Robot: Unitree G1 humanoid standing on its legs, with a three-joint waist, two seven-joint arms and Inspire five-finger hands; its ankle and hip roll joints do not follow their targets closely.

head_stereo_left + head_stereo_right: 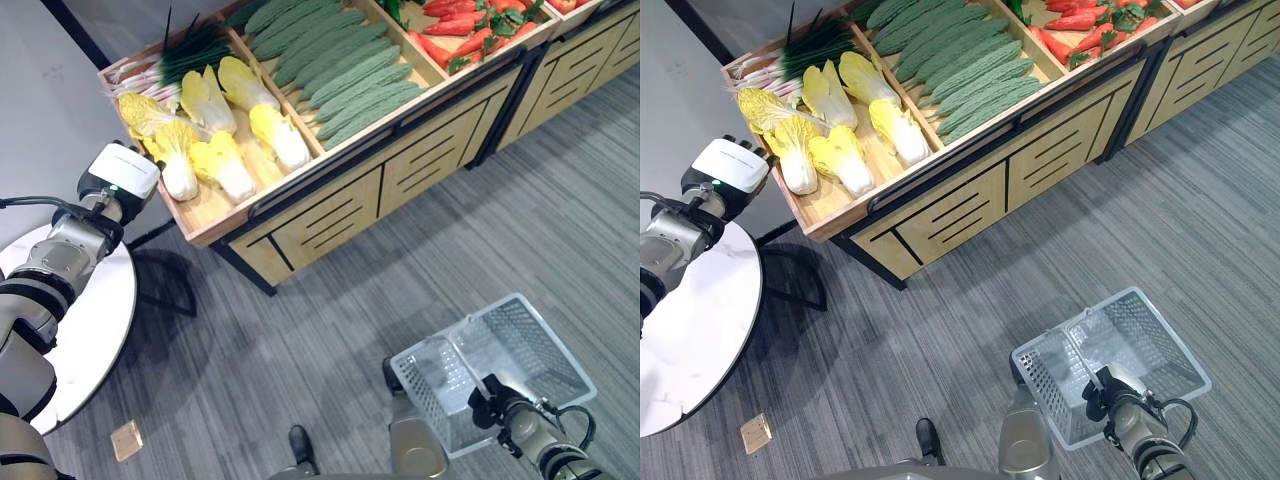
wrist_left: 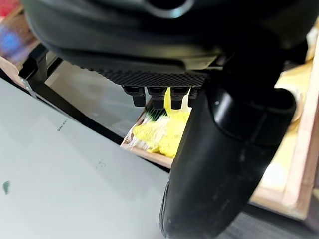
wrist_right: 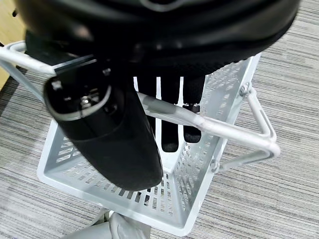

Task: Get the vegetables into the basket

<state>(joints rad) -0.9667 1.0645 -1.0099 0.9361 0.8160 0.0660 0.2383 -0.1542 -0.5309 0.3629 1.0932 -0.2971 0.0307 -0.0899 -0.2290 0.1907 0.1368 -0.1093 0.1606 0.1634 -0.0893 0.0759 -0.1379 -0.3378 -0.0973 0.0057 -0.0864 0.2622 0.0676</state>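
Yellow napa cabbages [image 1: 222,135] lie in the left bin of a wooden produce shelf [image 1: 330,190]. Green cucumbers [image 1: 340,60] fill the bin beside them, and red peppers [image 1: 465,28] lie further right. My left hand [image 1: 135,150] hovers at the shelf's left corner, just short of the cabbages [image 2: 164,129]. Its thumb [image 2: 224,149] is straight and it holds nothing. My right hand [image 1: 490,395] is curled round the handle [image 3: 199,119] of an empty white mesh basket [image 1: 520,340], which hangs low over the floor.
Green onions [image 1: 190,50] lie at the back of the cabbage bin. A round white table [image 1: 95,320] stands under my left arm, close to the shelf. A small brown tile [image 1: 127,440] lies on the grey floor [image 1: 330,350] near the round table.
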